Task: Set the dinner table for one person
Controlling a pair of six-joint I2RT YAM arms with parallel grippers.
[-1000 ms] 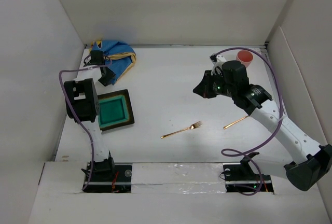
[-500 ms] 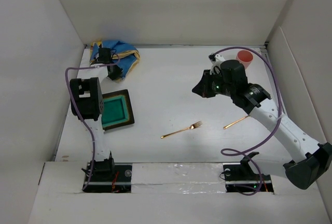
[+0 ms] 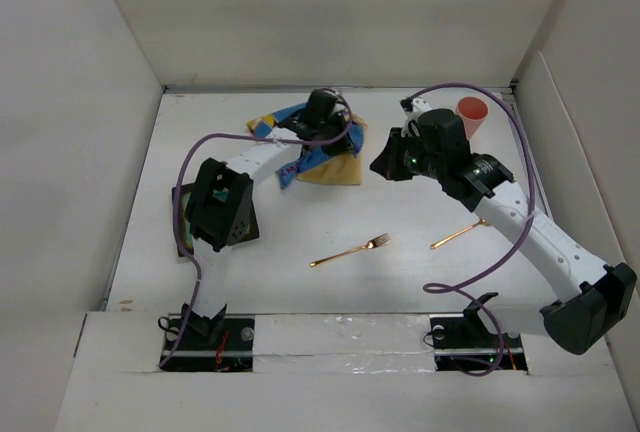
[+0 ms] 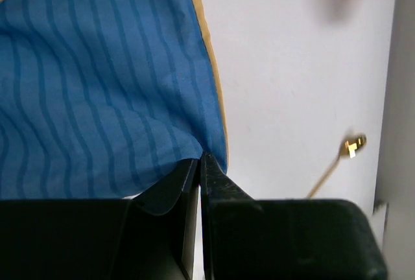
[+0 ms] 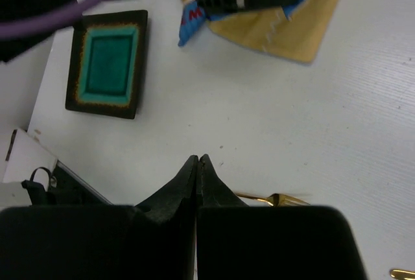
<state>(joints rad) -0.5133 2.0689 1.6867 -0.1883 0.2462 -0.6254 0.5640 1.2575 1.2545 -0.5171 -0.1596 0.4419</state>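
The left gripper (image 4: 200,163) is pinched on the cloth (image 3: 332,164) at its blue edge, beyond the fork (image 3: 350,250). The right gripper (image 5: 196,163), closed and empty, hangs beyond the fork, rightward. Bare table (image 3: 300,222) separates cloth and fork.

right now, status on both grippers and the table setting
Left gripper shut on blue placemat, rumpled at far centre. Right gripper shut, empty, over dinner table. Fork, green plate, pink cup scattered, unset.
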